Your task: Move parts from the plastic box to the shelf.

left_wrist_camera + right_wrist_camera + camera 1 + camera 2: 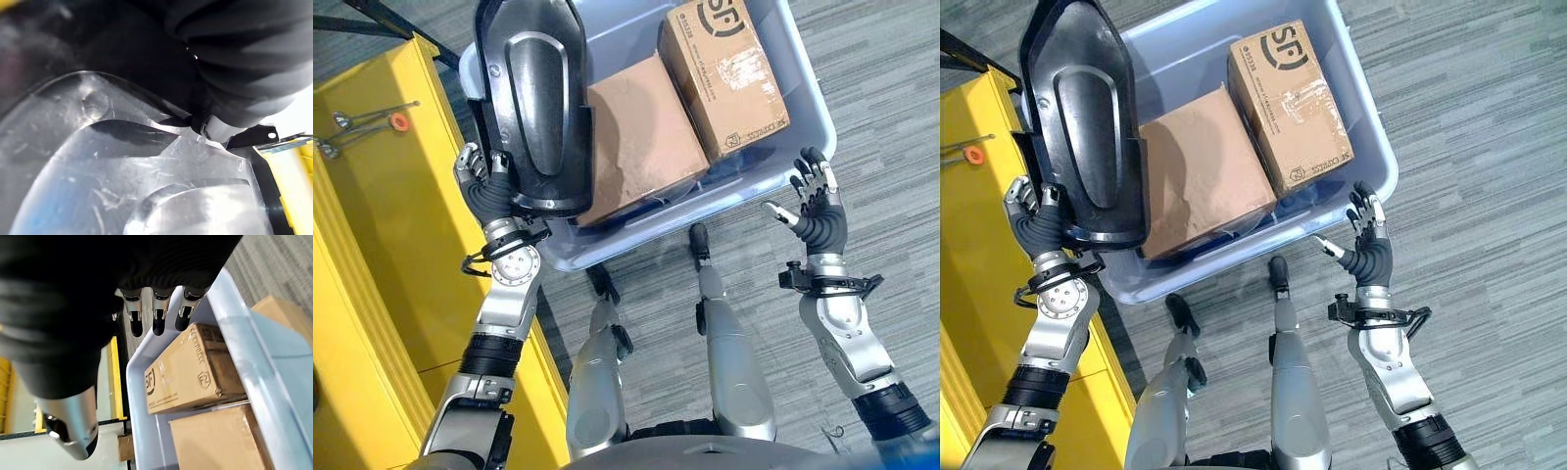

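Observation:
A large glossy black moulded part (543, 108) is held roughly flat over the left end of the blue-grey plastic box (773, 171). My left hand (489, 191) is shut on its lower left edge, and the left wrist view has the part's shiny surface (122, 171) very close. My right hand (820, 211) hovers open beside the box's near right corner, fingers (156, 313) straight and holding nothing. Inside the box lie a plain cardboard carton (636, 137) and a printed cardboard carton (724, 69).
The yellow shelf (372, 255) runs along my left side, right next to the box. Metal tools with an orange ring (372, 122) lie on its lower level. Grey striped carpet surrounds the box to the right and front.

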Robot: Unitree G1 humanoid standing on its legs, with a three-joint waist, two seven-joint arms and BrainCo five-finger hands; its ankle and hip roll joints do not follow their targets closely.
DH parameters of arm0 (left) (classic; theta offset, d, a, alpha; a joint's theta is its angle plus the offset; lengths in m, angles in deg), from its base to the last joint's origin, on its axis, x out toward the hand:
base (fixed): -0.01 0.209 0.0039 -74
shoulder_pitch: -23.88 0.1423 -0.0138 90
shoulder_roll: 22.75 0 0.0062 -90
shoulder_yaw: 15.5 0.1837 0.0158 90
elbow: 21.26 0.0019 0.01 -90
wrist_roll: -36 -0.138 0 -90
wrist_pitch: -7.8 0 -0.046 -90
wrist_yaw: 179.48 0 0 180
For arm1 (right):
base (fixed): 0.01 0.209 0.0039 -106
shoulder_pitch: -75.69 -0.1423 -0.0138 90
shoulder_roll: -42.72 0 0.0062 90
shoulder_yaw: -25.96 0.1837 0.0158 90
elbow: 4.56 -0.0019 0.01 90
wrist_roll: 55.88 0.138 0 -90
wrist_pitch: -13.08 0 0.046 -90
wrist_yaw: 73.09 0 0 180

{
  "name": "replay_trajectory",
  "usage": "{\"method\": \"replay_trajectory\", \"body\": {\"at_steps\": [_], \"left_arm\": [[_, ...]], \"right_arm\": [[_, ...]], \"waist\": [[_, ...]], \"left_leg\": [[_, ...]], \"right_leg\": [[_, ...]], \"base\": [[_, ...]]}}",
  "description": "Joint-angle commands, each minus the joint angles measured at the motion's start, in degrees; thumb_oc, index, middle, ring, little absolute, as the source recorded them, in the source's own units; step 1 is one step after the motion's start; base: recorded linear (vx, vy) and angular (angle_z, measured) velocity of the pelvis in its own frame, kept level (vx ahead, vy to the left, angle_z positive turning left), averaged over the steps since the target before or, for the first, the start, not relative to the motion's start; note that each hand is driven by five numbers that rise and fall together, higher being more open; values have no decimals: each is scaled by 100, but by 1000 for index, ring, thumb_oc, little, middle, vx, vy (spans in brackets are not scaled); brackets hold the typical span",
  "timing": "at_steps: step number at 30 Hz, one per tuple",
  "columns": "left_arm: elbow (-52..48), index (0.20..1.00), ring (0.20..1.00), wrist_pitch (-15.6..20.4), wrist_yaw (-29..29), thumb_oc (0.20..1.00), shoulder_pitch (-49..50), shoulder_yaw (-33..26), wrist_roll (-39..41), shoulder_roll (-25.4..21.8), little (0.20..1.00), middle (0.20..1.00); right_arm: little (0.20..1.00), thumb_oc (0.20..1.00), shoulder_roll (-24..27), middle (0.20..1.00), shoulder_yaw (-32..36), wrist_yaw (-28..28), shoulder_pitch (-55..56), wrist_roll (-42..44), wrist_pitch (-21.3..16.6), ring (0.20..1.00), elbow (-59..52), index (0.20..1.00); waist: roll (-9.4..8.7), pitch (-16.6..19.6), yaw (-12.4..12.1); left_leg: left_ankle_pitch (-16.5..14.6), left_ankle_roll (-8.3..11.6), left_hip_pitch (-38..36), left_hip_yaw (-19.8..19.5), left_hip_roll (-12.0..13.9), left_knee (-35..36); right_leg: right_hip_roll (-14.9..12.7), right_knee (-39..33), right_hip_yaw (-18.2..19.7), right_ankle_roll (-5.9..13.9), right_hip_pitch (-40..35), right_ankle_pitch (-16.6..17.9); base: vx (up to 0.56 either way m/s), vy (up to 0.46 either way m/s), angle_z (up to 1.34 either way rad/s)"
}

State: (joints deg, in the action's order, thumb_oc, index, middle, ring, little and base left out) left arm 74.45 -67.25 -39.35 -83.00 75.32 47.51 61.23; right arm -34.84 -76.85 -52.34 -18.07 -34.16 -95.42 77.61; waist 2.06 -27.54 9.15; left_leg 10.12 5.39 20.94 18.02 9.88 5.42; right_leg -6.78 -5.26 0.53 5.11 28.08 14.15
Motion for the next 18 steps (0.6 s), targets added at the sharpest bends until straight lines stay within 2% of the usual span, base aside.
{"method": "replay_trajectory", "body": {"at_steps": [1,5,11,14,18], "left_arm": [[-341,200,200,596,175,200,-84,-292,-235,-478,200,200],[-556,200,200,660,362,200,75,-313,-130,-475,200,200],[-904,200,200,717,1084,200,837,-336,287,-539,200,200],[-893,200,200,640,1622,200,1297,-278,566,-543,200,200],[-941,200,200,594,1874,200,1615,-362,816,-480,200,200]], "right_arm": [[1000,1000,23,1000,268,-84,270,125,-244,1000,-282,1000],[1000,1000,2,1000,286,-124,289,136,-209,1000,-241,1000],[1000,1000,11,1000,317,-377,344,175,-18,1000,-130,1000],[1000,1000,-14,1000,292,-588,316,204,110,1000,-2,1000],[1000,1000,7,1000,165,-773,188,186,192,1000,43,1000]], "waist": [[-220,468,22],[-187,547,-22],[-78,857,-174],[2,1065,-301],[41,1274,-431]], "left_leg": [[-493,331,-615,-343,173,-140],[-499,325,-718,-401,172,-126],[-506,321,-1121,-581,234,-99],[-484,337,-1474,-758,406,-109],[-374,360,-1688,-853,632,-96]], "right_leg": [[-590,582,-154,558,-513,-726],[-619,582,-189,560,-660,-758],[-649,665,-332,531,-1156,-968],[-490,828,-510,450,-1584,-1268],[-238,1088,-570,350,-1763,-1563]], "base": [[19,-4,3],[17,-8,8],[56,-32,20],[36,-121,24],[-5,-132,20]]}}
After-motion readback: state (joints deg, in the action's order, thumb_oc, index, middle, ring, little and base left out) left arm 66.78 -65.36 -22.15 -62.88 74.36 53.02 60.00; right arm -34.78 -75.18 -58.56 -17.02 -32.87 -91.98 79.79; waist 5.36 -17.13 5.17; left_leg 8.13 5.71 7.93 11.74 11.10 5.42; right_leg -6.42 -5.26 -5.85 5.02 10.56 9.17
